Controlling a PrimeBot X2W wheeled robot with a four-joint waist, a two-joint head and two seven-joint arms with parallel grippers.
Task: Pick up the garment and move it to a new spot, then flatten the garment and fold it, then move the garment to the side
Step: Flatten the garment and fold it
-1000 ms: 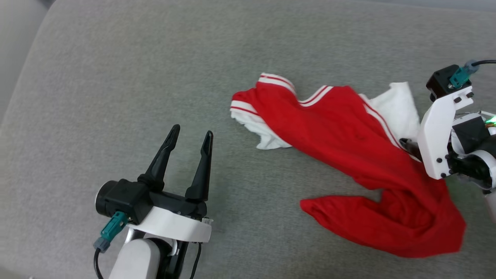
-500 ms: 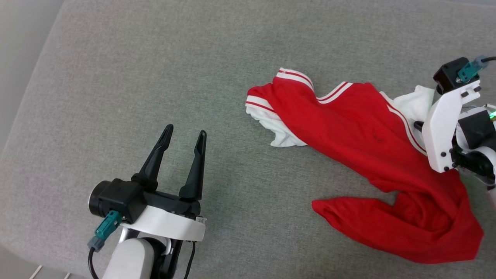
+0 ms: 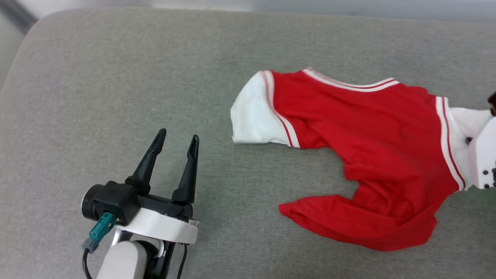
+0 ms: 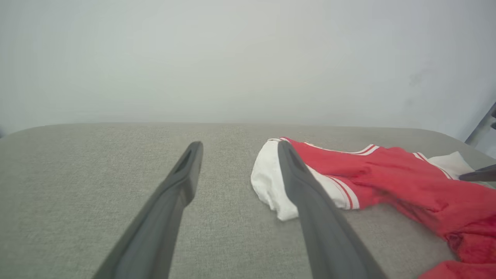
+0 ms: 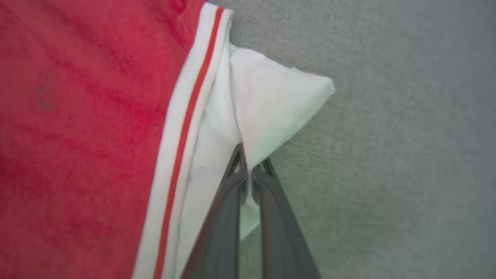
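Note:
The garment (image 3: pixel 372 143), a red jersey T-shirt with white sleeves and striped trim, lies stretched across the right half of the grey cushion (image 3: pixel 116 77). Its collar faces the far side and its lower body is bunched toward the front. In the right wrist view my right gripper (image 5: pixel 250 161) is shut on the garment (image 5: pixel 97 116), pinching the white sleeve (image 5: pixel 267 100). Only its white mount (image 3: pixel 484 159) enters the head view, at the right edge. My left gripper (image 3: pixel 176 140) stands open over bare cushion, left of the other white sleeve (image 3: pixel 252 116); the left wrist view has the garment (image 4: pixel 387 174) just right of its fingers.
The grey cushion's rounded edge (image 3: pixel 23 50) curves down the left side, and its far edge runs along the top of the head view. A pale wall (image 4: pixel 248 58) rises behind it. Bare cushion spreads left of and in front of the shirt.
The right gripper closed on the white sleeve and pulled it right, stretching the shirt out flatter; the left sleeve unfolded. The head camera also shifted. The left gripper stayed open.

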